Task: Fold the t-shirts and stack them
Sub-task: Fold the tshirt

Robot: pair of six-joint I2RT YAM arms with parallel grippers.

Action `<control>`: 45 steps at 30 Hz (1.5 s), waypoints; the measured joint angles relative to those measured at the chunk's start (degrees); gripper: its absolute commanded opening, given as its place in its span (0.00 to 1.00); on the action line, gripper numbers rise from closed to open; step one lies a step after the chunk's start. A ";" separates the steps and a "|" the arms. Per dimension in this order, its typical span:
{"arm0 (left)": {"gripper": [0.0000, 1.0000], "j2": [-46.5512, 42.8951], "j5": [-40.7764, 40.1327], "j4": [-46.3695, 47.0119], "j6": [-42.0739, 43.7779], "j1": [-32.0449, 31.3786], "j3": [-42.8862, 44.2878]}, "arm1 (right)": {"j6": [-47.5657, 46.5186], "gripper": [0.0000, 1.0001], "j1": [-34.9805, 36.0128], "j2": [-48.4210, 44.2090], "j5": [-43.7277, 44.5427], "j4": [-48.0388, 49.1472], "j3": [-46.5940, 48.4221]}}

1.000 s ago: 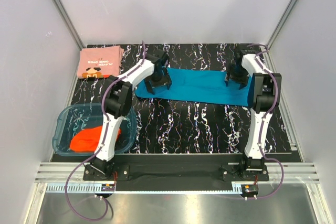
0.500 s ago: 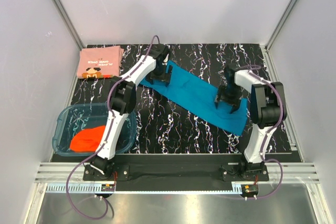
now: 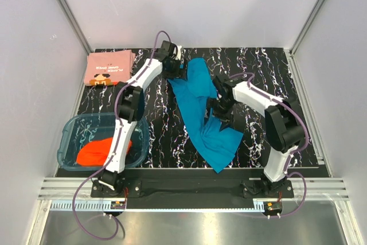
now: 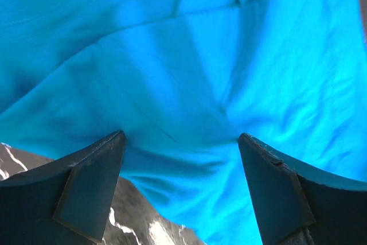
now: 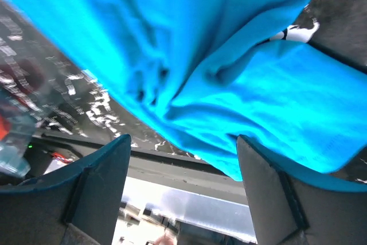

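The teal shirt (image 3: 215, 142) lies rumpled. It is limp and light and will likely sag, so pinch a hem corner. The left gripper (image 4: 180, 136) and right gripper (image 5: 183, 137) both gape, gripping nothing.

White lettering is showing above a small graphic on the pink shirt (image 3: 110, 67) in the overhead view. It is coming out too small to read.

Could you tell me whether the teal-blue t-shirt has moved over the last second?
Yes. The teal-blue t-shirt lay crosswise along the far side of the table. Its right end has swung toward the table's near edge, so it now runs from far to near.
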 measured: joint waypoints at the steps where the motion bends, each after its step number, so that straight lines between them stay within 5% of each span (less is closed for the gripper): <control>1: 0.87 0.00 0.70 0.85 -0.50 0.55 0.00 | -0.24 0.82 -0.20 -0.81 0.33 -0.39 0.92; 7: 0.86 -6.67 1.22 3.89 -5.35 3.08 -5.75 | -4.20 0.76 -0.46 -3.30 4.96 -2.19 2.60; 15: 0.74 -28.65 -2.51 3.06 -10.99 -1.09 -22.34 | -7.98 0.43 -2.58 -5.03 11.50 -1.66 -3.69; 17: 0.74 -30.45 -6.14 1.46 -11.65 -5.01 -24.44 | -8.46 0.41 -3.50 -5.11 11.74 -1.27 -5.11; 26: 0.69 -20.13 -15.67 -7.21 -18.10 -18.34 -26.47 | -8.85 0.43 -3.93 -5.14 12.00 3.08 -11.26; 36: 0.73 -7.72 -16.85 -13.22 -21.27 -16.11 -12.63 | -7.21 0.44 -4.17 -8.96 10.51 6.54 -19.04; 39: 0.72 -3.67 -14.23 -14.14 -22.10 -13.99 -5.22 | -5.07 0.46 -4.31 -10.12 7.13 7.41 -20.94; 45: 0.73 -3.10 -4.17 -11.91 -23.32 -8.20 -4.52 | 0.31 0.50 -2.75 -10.99 -2.12 9.22 -24.02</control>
